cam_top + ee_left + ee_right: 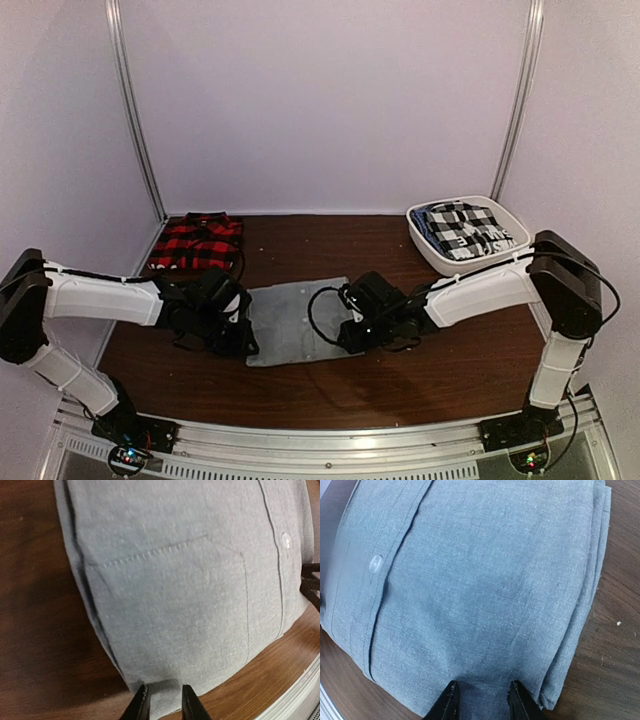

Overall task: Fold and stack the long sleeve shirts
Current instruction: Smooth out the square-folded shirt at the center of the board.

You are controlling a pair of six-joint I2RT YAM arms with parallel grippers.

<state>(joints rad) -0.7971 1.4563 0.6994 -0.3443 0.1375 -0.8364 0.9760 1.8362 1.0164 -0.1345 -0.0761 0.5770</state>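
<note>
Lying folded at the back-left corner of the desk (300, 395) is the red-and-black plaid shirt (196, 242). At centre the grey shirt (290, 320) is lying flat and folded. The left fingers (141, 705) are part open at its left edge and the right fingers (448, 704) at its right edge, both arms reaching low and inward. Back right, one white bin (432, 262) is holding black-and-white checked cloth (468, 228). Two shirts are lying on the desk.

A white tub (445, 263) sits at the far right of the dark wooden table (300, 390). Black-and-white checked cloth (470, 230) lies inside it.
</note>
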